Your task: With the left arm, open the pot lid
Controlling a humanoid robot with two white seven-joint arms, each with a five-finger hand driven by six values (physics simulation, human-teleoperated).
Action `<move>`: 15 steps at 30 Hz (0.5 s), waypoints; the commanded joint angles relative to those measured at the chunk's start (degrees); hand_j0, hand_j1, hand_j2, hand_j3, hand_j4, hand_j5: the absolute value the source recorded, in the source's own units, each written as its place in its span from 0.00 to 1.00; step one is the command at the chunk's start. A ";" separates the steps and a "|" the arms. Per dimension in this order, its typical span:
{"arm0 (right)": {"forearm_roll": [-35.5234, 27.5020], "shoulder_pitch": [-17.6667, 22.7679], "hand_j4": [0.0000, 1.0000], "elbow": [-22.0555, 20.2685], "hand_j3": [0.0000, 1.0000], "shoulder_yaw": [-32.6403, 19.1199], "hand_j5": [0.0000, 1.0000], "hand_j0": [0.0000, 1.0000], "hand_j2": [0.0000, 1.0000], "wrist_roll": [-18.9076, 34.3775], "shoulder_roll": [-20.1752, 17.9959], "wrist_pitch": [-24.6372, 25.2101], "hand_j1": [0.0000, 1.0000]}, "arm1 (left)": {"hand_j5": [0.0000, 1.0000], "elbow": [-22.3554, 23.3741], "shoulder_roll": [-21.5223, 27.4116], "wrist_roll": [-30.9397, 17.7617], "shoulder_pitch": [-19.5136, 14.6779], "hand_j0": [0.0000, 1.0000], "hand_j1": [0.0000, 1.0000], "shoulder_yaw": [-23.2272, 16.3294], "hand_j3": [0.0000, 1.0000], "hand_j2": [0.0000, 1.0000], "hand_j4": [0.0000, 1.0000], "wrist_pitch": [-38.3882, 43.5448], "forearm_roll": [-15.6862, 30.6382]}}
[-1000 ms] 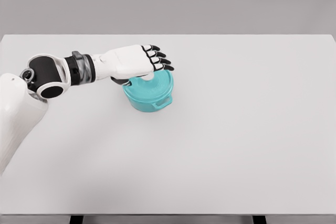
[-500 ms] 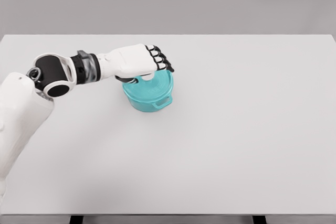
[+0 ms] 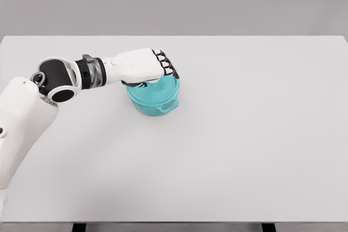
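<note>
A small teal pot (image 3: 155,100) with a side handle stands on the white table (image 3: 244,134), left of the middle. Its teal lid (image 3: 163,88) sits on top, mostly hidden under my left hand (image 3: 154,74). That hand lies palm-down over the lid with its black-tipped fingers (image 3: 169,68) curled down around the lid's knob. The knob itself is covered by the hand. My left arm reaches in from the lower left. The right arm does not show.
Beyond the pot, the table carries nothing else. Its far edge runs along the grey wall and its near edge along the bottom of the picture.
The left hand's fingers, already partly curled above the lid a second ago, have curled further down and closed over the knob. The hand has sunk slightly onto the lid. The pot has stayed put.
</note>
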 commanded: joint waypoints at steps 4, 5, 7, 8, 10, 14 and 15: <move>-0.06 0.00 1.00 0.00 1.00 -0.01 1.00 1.00 1.00 -0.01 0.00 0.00 1.00 | 0.76 -0.01 0.03 0.03 0.09 0.76 0.76 0.07 0.76 0.76 0.76 0.16 0.23; -0.06 0.00 1.00 0.00 1.00 -0.01 1.00 1.00 1.00 -0.01 0.00 0.00 1.00 | 0.75 -0.01 0.03 0.03 0.09 0.75 0.75 0.07 0.75 0.75 0.75 0.16 0.23; -0.06 0.00 1.00 0.00 1.00 -0.01 1.00 1.00 1.00 -0.01 0.00 0.00 1.00 | 0.75 -0.01 0.03 0.03 0.18 0.75 0.75 0.07 0.75 0.75 0.75 0.16 0.23; -0.06 0.00 1.00 0.00 1.00 -0.01 1.00 1.00 1.00 -0.01 0.00 -0.09 1.00 | 0.75 -0.01 0.03 0.03 0.18 0.75 0.75 0.07 0.75 0.75 0.75 0.16 0.23; -0.06 0.00 1.00 0.00 1.00 -0.01 1.00 1.00 1.00 -0.01 0.00 0.00 1.00 | 0.74 -0.01 0.03 0.03 0.35 0.74 0.74 -0.02 0.74 0.74 0.74 0.16 0.23; -0.06 0.00 1.00 0.00 1.00 -0.01 1.00 1.00 1.00 -0.01 0.00 0.00 1.00 | 0.74 -0.01 0.03 0.03 0.44 0.74 0.74 -0.02 0.74 0.74 0.74 0.16 0.23; -0.06 0.00 1.00 0.00 1.00 -0.01 1.00 1.00 1.00 -0.01 0.00 0.00 1.00 | 0.74 -0.01 0.12 0.03 0.44 0.74 0.74 0.07 0.74 0.74 0.74 0.16 0.23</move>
